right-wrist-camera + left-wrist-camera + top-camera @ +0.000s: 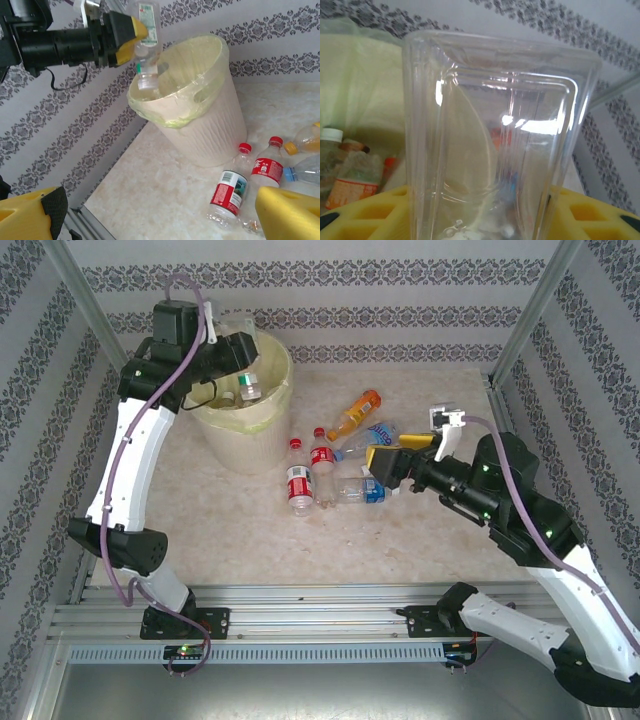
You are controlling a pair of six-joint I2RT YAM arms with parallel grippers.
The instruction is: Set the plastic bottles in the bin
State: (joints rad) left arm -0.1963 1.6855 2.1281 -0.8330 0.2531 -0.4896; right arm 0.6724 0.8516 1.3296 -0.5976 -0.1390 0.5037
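Right pincer (396, 456) hung spread wide, loose bottles (322, 468) on the counter (240, 535) just left of it. Beyond, left pincer (131, 31) was letting go of a clear bottle (145, 67) above the bin (210, 130).

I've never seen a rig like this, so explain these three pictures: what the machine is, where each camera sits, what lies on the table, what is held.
The machine is two robot arms, left arm and right arm, bolted at the near edge of the table. One picture looks down from above and behind them; the other two come from cameras on the wrists. The left end effector is letting go of a clear bottle over the pale-yellow bin; its wrist camera looks along that bottle. Inside the bin lie other bottles. On the table lie a red-labelled bottle, an orange bottle and several more. The right end effector stands open near them.
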